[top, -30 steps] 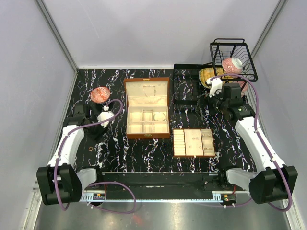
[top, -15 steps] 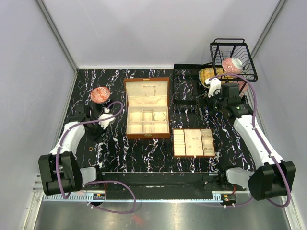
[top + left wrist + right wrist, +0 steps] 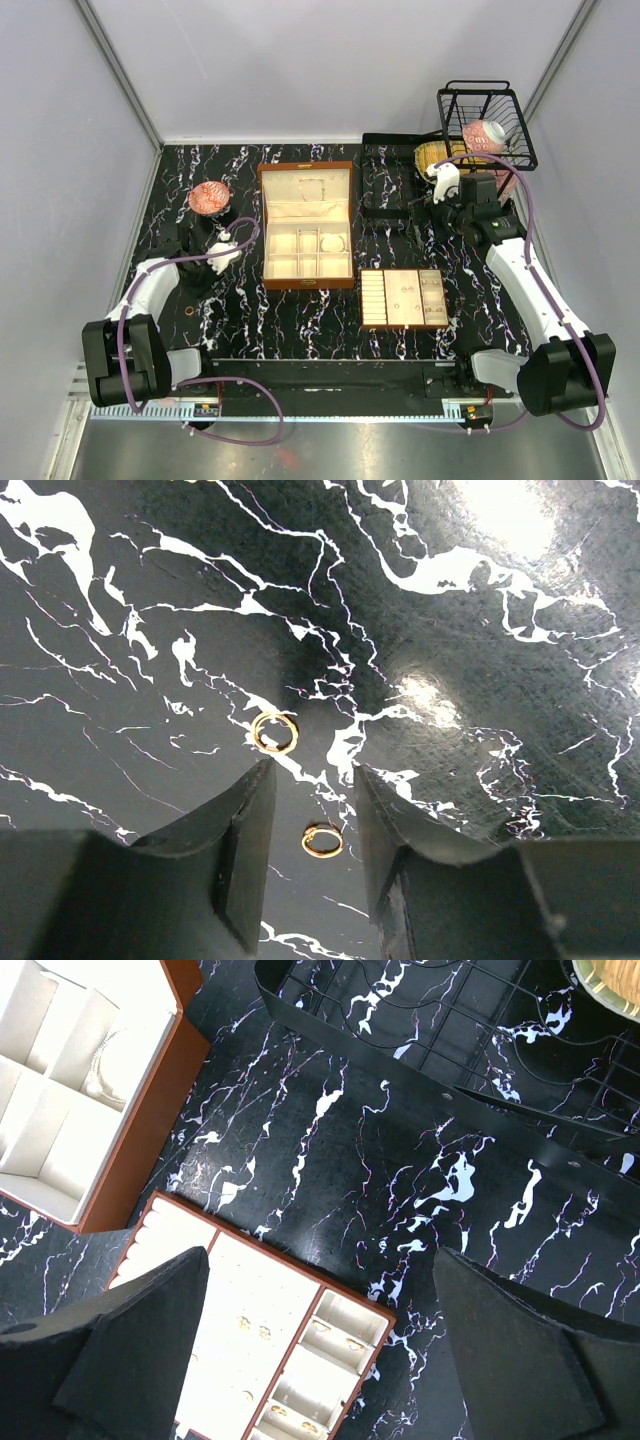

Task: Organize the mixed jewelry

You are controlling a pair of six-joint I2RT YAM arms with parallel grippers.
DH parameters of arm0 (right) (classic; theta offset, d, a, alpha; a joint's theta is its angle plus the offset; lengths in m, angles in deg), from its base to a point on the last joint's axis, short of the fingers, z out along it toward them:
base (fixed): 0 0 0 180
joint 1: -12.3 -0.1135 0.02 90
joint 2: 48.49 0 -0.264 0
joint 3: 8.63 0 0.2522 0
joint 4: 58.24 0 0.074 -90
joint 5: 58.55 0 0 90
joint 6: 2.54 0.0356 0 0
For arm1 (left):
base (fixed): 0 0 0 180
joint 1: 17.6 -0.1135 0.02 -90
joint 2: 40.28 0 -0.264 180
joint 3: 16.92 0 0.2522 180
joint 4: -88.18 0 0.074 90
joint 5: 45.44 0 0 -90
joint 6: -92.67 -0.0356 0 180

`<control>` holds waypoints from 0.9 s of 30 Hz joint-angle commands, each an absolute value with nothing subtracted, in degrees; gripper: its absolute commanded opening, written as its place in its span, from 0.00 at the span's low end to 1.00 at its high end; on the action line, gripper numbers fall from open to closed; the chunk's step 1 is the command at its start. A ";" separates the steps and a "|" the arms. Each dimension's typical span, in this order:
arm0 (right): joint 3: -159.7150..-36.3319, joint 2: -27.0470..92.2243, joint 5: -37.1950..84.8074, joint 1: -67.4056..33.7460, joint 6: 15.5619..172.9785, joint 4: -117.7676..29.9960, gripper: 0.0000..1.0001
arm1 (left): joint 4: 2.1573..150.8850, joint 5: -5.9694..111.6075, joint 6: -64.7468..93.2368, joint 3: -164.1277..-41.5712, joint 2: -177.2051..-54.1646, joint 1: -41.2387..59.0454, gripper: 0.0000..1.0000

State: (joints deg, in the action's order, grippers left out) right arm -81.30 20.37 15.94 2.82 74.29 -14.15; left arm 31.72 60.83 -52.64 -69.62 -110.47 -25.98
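gold bits (image 3: 250, 1325) in cream tray (image 3: 238, 1278); left claw (image 3: 312, 775) agape astride ring (image 3: 322, 840); right claw (image 3: 320, 1260) agape, empty

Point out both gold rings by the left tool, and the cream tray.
Nearer ring (image 3: 322, 827), left wrist view, band top.
Farther ring (image 3: 275, 714), left wrist view, band top.
Cream tray (image 3: 372, 297), top external view, left section.

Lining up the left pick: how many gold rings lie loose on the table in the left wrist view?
2. The near gold ring lies between the fingers of the left gripper; the far gold ring just past their tips. Fingers may hide others.
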 commanded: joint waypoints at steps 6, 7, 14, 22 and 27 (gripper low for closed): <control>-83.12 20.50 17.03 2.81 73.39 -14.25 1.00 | 34.69 60.56 -55.34 -69.09 -112.44 -26.30 0.34; -83.12 20.68 17.03 2.89 73.39 -14.25 1.00 | 35.21 60.47 -55.69 -68.83 -112.52 -26.30 0.34; -83.21 21.29 17.21 2.89 73.31 -14.07 1.00 | 36.62 60.20 -56.13 -68.12 -113.58 -26.30 0.34; -83.21 21.38 17.47 2.98 73.31 -13.98 1.00 | 37.85 59.76 -56.57 -68.12 -114.46 -26.30 0.33; -83.21 21.56 17.56 2.89 73.31 -13.98 1.00 | 38.12 59.41 -56.84 -68.30 -114.90 -26.30 0.32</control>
